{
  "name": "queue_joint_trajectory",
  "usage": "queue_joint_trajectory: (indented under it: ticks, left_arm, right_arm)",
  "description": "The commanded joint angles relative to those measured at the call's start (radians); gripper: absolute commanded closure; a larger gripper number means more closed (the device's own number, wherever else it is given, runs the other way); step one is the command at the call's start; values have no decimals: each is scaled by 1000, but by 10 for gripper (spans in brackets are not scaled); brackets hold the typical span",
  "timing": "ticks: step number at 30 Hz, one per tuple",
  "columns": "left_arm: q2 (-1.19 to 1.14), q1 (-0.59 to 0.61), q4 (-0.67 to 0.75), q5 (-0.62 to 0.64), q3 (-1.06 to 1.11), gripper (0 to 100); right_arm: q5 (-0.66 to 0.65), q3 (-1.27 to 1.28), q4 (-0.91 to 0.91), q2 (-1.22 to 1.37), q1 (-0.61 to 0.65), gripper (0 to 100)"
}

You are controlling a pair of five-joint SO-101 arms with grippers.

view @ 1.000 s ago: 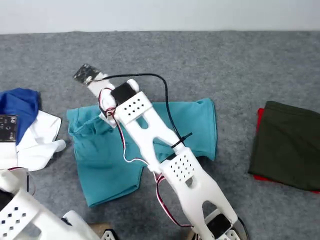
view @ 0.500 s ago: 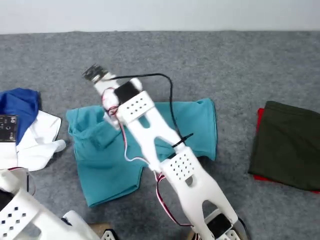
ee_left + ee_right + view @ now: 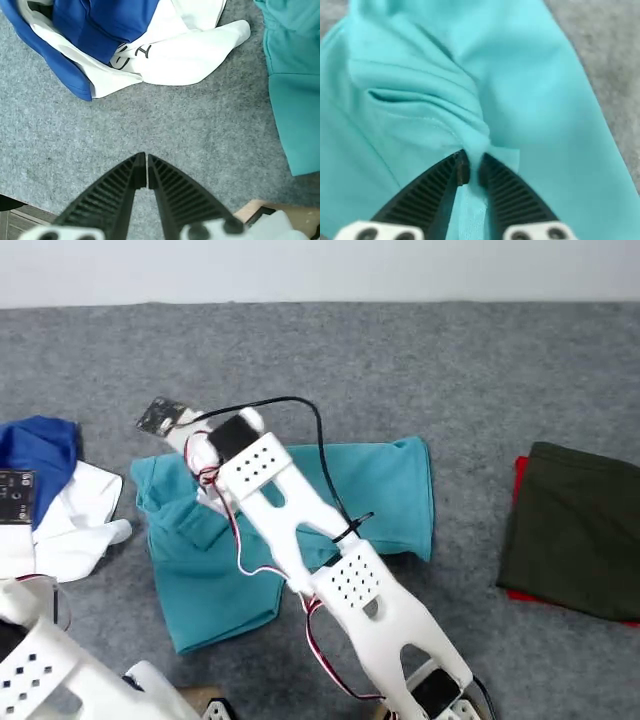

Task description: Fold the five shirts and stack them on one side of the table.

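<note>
Two look done, a dark green shirt (image 3: 575,530) stacked on a red shirt (image 3: 520,475) at the right edge of the table (image 3: 400,360), as the right gripper (image 3: 472,167) pinches the half-folded teal shirt (image 3: 380,490) mid-table and the left gripper (image 3: 146,162), jaws pressed together, hangs near the crumpled blue shirt (image 3: 40,450) and white shirt (image 3: 75,520).

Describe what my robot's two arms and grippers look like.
Both arms are white plastic. The right arm has plates perforated with small holes, a black cable looping over it, thin red and white wires alongside, and a black tie around its middle. The left arm has the same perforated white shell. The left gripper and right gripper have black, ribbed, tapering fingers on white bases.
</note>
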State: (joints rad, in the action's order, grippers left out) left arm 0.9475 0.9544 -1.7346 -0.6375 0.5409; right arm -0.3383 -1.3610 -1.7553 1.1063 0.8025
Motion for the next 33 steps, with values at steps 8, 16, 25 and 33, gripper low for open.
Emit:
queue_joint_trajectory:
  ticks: [8,16,25,33]
  left_arm:
    - [12,-2,-3,6,-10,987]
    - [12,-3,-3,2,-10,987]
    - [12,-3,-3,2,-10,986]
    - [12,-3,-3,0,-10,986]
  right_arm:
    - [-5,365,-42,-352,120,988]
    - [23,617,-39,-478,159,988]
    - [44,697,-41,-495,194,878]
    - [43,690,-39,-657,185,809]
